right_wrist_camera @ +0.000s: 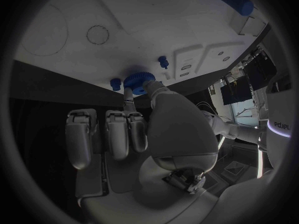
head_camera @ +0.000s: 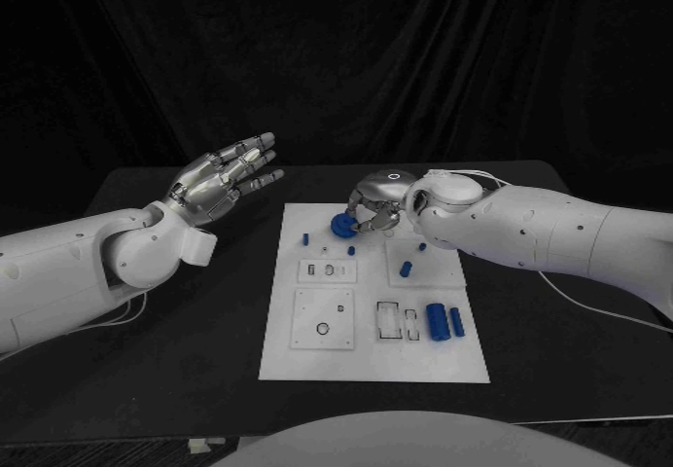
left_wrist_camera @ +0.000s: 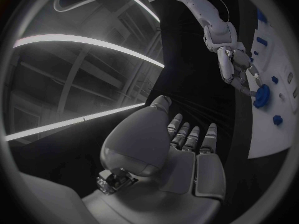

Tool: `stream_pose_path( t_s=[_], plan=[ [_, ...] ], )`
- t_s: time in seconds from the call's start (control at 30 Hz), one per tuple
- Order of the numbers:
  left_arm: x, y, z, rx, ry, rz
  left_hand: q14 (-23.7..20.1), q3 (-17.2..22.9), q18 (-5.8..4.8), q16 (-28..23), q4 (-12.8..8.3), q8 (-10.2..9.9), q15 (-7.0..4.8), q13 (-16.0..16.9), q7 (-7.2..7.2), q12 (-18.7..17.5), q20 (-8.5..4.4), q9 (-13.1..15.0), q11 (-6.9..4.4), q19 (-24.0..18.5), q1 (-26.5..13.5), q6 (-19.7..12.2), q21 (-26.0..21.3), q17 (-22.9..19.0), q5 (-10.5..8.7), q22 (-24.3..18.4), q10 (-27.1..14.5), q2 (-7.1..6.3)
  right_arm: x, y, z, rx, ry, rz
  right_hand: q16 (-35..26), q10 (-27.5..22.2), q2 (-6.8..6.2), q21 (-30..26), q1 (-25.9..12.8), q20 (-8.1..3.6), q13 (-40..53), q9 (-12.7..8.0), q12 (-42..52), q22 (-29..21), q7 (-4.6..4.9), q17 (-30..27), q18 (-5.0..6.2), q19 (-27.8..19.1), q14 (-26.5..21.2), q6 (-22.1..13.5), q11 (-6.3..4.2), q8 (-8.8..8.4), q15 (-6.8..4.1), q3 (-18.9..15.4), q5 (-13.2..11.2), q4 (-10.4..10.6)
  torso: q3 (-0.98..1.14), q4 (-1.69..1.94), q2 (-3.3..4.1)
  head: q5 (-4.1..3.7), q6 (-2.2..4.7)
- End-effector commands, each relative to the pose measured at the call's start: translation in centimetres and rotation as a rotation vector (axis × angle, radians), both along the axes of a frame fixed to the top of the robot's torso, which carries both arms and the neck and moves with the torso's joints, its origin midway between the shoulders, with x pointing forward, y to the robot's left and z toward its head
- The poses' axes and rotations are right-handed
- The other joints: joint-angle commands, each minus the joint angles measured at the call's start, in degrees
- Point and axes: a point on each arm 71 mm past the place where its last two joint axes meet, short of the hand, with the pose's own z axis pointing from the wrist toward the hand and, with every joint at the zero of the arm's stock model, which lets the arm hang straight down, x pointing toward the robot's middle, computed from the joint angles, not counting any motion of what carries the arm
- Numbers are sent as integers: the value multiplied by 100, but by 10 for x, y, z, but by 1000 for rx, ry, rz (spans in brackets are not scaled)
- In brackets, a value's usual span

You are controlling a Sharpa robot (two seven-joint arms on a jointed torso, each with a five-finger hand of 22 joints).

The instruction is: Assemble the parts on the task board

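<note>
Head view, upper centre of the frame: right hand (head_camera: 376, 206) over the far end of the white task board (head_camera: 373, 362), pinching a blue gear (head_camera: 342, 225) between thumb and fingertip. Gear at the board's upper left part, whether touching the surface or held just above it, cannot tell. Left hand (head_camera: 225, 177) in the upper left of the frame, raised off the black table (head_camera: 168, 350), fingers spread and straight, holding nothing, well apart from the board. Further down the board, right of centre: 2 blue cylinders (head_camera: 444, 320) lying side by side. Small blue pegs (head_camera: 406, 269) in the middle-right of the board, 1 small blue piece (head_camera: 304, 237) near its left edge. Right wrist view, centre: same gear (right_wrist_camera: 139, 79) gripped at the fingertips against the pale board.
</note>
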Motion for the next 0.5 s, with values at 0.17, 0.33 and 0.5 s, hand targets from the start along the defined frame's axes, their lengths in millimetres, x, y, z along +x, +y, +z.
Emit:
stream_pose_path(
  t_s=[0.17,0.33,0.5],
  plan=[
    [-1,-1,0,-17,-2,-14,-13,33,61,-3,6,33,-44,-3,35,18,8,9,-37,-38,-36,21,-37,1,27,-8,-17,-4,2,0,-1,-38,-18,-43,15,598,3,14,14,52,1509,-14,15,1495,23,1510,-36,580,589,-75,68,-45,63,44,-47,-11,-3,-4,13,-13,7],
    [-1,-1,0,-16,1,-15,-13,33,61,-3,6,33,-44,-3,35,18,8,9,-37,-38,-36,21,-37,1,27,-8,-17,-4,2,1,-1,-38,-21,-48,15,598,7,12,-20,85,1509,-28,15,1493,56,1510,-35,578,589,-146,103,-88,97,46,-174,-24,-1,-4,9,-10,0],
    [-1,-1,-1,-16,3,-17,-14,38,61,-4,6,42,-44,-4,47,19,5,11,-42,-41,-40,42,-39,0,26,-9,-20,-3,2,1,-1,-38,-23,-57,15,598,6,9,-28,94,1509,-35,15,1492,63,1510,-34,577,589,-183,109,-109,104,46,-212,-33,4,-8,-2,-4,-17]
  ],
)
